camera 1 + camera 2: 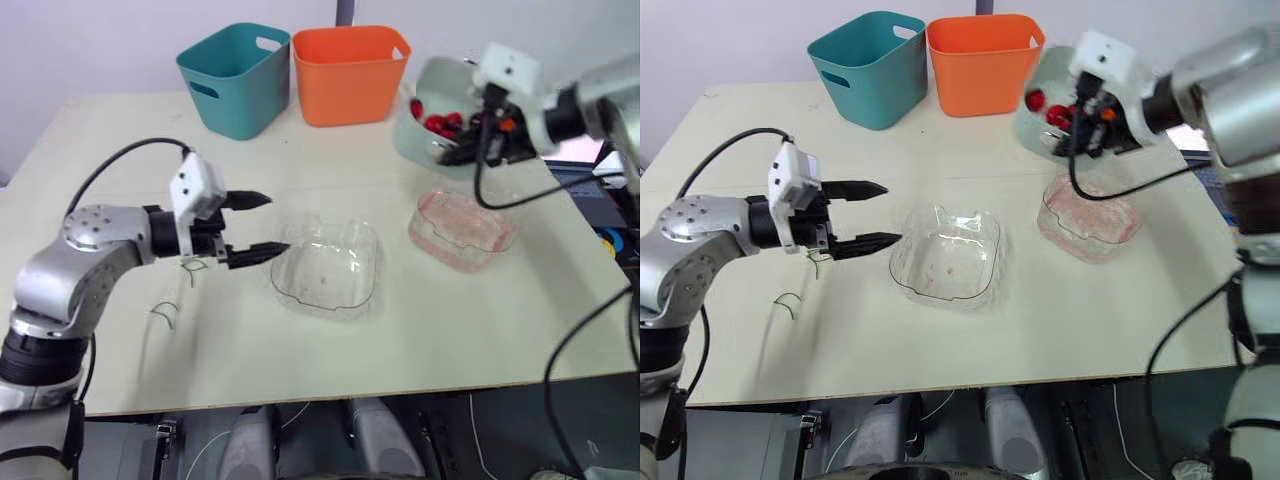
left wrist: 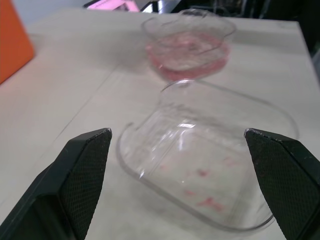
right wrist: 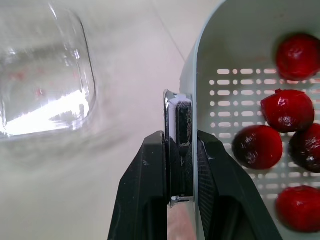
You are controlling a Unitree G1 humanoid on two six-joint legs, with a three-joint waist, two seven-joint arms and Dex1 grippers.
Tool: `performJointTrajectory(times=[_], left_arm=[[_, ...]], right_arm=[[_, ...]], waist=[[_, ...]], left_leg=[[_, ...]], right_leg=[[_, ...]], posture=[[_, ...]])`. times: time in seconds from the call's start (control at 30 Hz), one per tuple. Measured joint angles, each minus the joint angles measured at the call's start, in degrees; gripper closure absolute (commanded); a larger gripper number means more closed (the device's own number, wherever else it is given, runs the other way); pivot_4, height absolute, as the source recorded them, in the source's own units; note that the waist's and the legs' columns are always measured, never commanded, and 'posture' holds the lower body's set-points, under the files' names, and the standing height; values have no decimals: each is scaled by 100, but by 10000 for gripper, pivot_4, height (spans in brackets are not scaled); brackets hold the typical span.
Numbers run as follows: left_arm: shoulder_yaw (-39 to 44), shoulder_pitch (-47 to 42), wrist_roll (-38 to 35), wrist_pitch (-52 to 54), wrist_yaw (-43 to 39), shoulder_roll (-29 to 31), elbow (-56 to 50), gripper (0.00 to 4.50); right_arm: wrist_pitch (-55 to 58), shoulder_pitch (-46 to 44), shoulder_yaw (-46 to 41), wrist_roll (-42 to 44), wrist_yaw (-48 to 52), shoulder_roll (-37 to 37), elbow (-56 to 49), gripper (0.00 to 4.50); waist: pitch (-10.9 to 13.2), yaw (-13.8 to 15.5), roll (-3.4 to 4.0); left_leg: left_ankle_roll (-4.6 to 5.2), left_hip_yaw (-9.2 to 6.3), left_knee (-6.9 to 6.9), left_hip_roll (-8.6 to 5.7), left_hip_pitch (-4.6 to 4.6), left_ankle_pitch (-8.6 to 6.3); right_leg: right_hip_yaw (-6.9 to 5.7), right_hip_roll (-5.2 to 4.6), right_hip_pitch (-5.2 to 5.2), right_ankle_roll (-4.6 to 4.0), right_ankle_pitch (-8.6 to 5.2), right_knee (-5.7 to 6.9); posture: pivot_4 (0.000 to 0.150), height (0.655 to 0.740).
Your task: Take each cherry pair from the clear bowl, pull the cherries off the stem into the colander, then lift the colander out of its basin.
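while the colander [image 1: 418,130] hangs above its basin [image 1: 463,232], right gripper [image 3: 181,145] jaws clamped on its thin stiff rim, it looks light but tippy; cherries [image 3: 287,110] may roll. left gripper [image 1: 255,227] jaws apart beside the empty clear bowl [image 1: 328,265].

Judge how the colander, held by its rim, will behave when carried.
Probably stiff: the colander holds shape though the right gripper pinches only one rim. Likely to tilt, gripped off-centre. Its loose cherries would probably roll.

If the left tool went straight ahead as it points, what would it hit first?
Likely the near rim of the clear bowl, dead ahead of the open left tool; its height is hard to judge, so it might skim over.
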Motion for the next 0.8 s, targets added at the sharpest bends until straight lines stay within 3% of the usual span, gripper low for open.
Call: performJointTrajectory(times=[0.23,0.6,0.8], left_arm=[[538,60,-92,110,5,213,117,0],[985,438,-292,410,105,406,-177,0],[982,439,-334,422,184,400,-285,0]], right_arm=[[-1515,-74,344,-482,296,1226,1804,40808],[-3162,-337,365,-1214,618,2180,4019,40808],[-3819,-342,363,-1565,593,2456,4688,40808]], waist=[[1,38,1],[1,9,1],[1,10,2]], left_leg=[[-1,-2,7,-5,-21,1],[-3,-12,2,-3,-14,2],[-10,-19,2,-4,-14,5]], right_leg=[[-3,-8,-9,18,10,-1],[-7,-3,-7,17,10,7],[-10,-3,-4,18,11,6]], posture=[[1500,7400],[1500,7400],[1500,7400]])
